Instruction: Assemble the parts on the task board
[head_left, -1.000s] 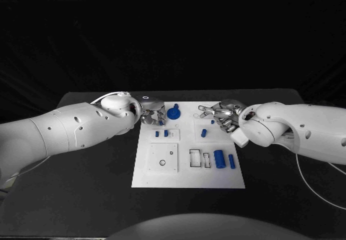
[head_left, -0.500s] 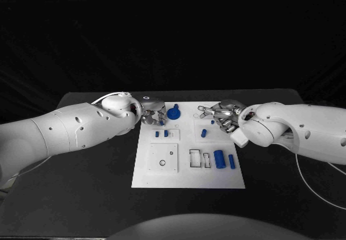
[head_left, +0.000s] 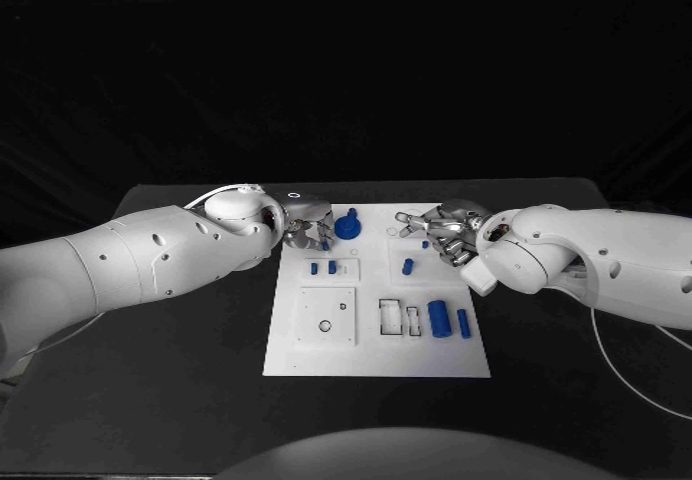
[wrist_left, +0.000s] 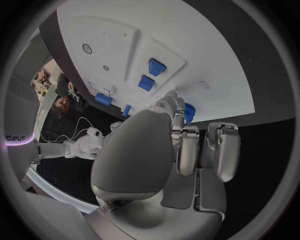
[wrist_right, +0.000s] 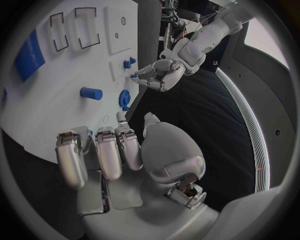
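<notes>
The white task board (head_left: 375, 345) lies mid-table. My left hand (head_left: 306, 230) hovers over its far left corner and pinches a small blue part (wrist_left: 189, 112) at its fingertips, beside the blue gear (head_left: 348, 224). My right hand (head_left: 444, 232) hangs over the far right corner with its fingers loosely apart and nothing in them. Two small blue blocks (head_left: 323, 267) stand below the left hand. A blue peg (head_left: 408, 266) stands near the right hand. The right wrist view shows the gear (wrist_right: 124, 99), the peg (wrist_right: 90, 93) and the left hand (wrist_right: 159, 74).
Two blue cylinders (head_left: 438, 318) (head_left: 463, 322) lie beside empty rectangular slots (head_left: 392, 316) at the board's near right. A raised square plate with small holes (head_left: 326, 314) sits at near left. Black table (head_left: 173, 390) surrounds the board.
The left hand has edged slightly toward the gear with its small part. The right hand and the parts on the board stay where they were.
</notes>
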